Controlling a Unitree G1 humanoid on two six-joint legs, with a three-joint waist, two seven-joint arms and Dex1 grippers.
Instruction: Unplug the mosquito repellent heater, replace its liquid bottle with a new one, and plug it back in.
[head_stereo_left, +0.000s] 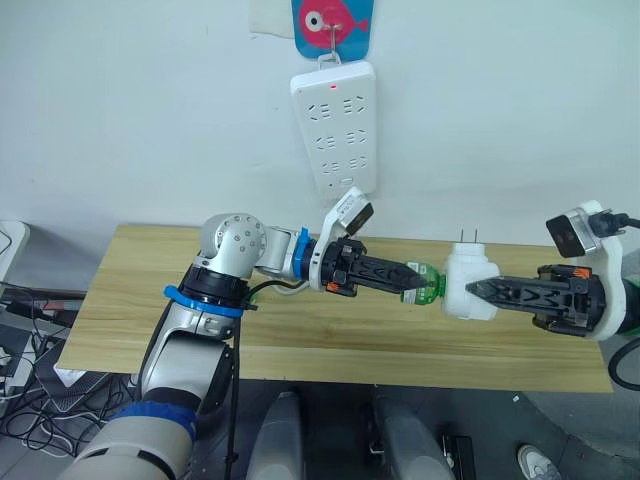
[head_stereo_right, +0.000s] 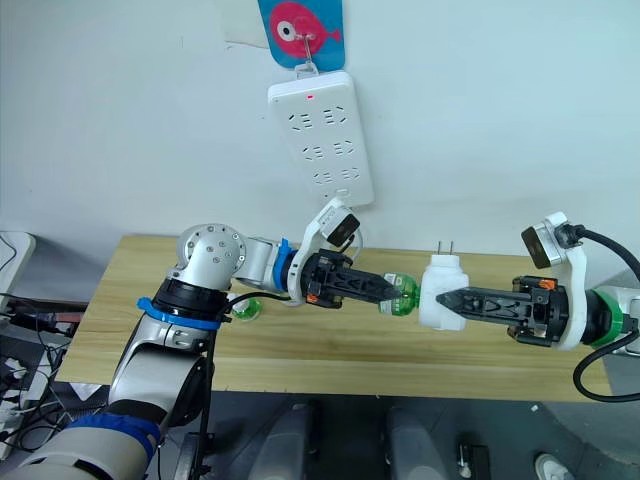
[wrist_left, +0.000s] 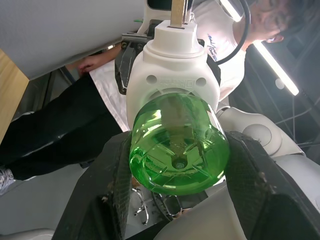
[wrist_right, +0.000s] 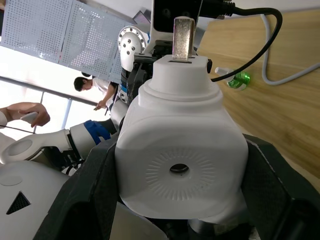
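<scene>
The white mosquito repellent heater (head_stereo_left: 468, 283) hangs in the air above the wooden table (head_stereo_left: 150, 300), its two prongs pointing up. My right gripper (head_stereo_left: 478, 290) is shut on it from the right. A green liquid bottle (head_stereo_left: 428, 283) meets the heater's left side, neck into the heater, and my left gripper (head_stereo_left: 410, 279) is shut on it. In the left wrist view the bottle's base (wrist_left: 177, 150) sits between my fingers with the heater (wrist_left: 172, 75) behind it. The right wrist view has the heater's right side with its centre hole (wrist_right: 180, 160).
A white power strip (head_stereo_left: 335, 125) with a red light hangs on the wall above the table. Another small green bottle (head_stereo_right: 247, 310) lies on the table near my left arm. A person (wrist_left: 100, 100) stands behind; cables lie on the floor at the left.
</scene>
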